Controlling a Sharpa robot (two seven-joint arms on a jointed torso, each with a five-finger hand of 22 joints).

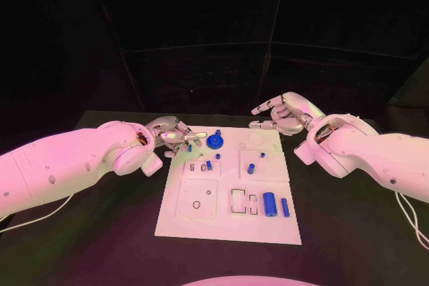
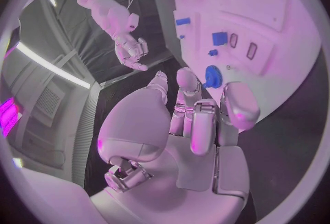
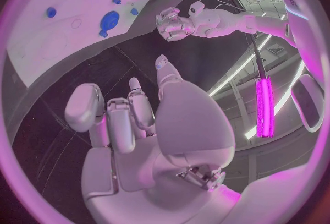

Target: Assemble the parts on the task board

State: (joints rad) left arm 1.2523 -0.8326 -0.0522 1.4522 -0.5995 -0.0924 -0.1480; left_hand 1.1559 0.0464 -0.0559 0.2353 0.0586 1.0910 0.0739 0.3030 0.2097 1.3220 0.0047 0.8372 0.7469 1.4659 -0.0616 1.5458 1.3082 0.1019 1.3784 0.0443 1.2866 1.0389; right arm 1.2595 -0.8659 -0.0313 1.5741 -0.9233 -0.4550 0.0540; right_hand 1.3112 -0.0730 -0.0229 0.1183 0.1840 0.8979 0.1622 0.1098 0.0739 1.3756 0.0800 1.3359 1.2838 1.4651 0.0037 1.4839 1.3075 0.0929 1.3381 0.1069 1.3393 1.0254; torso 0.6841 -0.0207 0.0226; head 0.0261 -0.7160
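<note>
The white task board (image 1: 228,227) lies in the middle of the black table. On it are a blue gear (image 1: 214,140) at the far end, a small blue block (image 1: 208,165), short pegs (image 1: 251,169), and a thick blue cylinder (image 1: 269,205) beside a thin rod (image 1: 284,206) near the front. My left hand (image 1: 172,136) hovers at the board's far left corner, next to the gear (image 2: 212,77), fingers loosely bent and holding nothing. My right hand (image 1: 281,114) hangs above the far right corner, fingers apart and empty. The gear (image 3: 109,19) lies between the two hands.
Several empty recesses and slots mark the board's near half (image 1: 196,199). Black tabletop (image 1: 358,236) surrounds the board on both sides. A dark backdrop (image 1: 214,50) rises behind the table's far edge.
</note>
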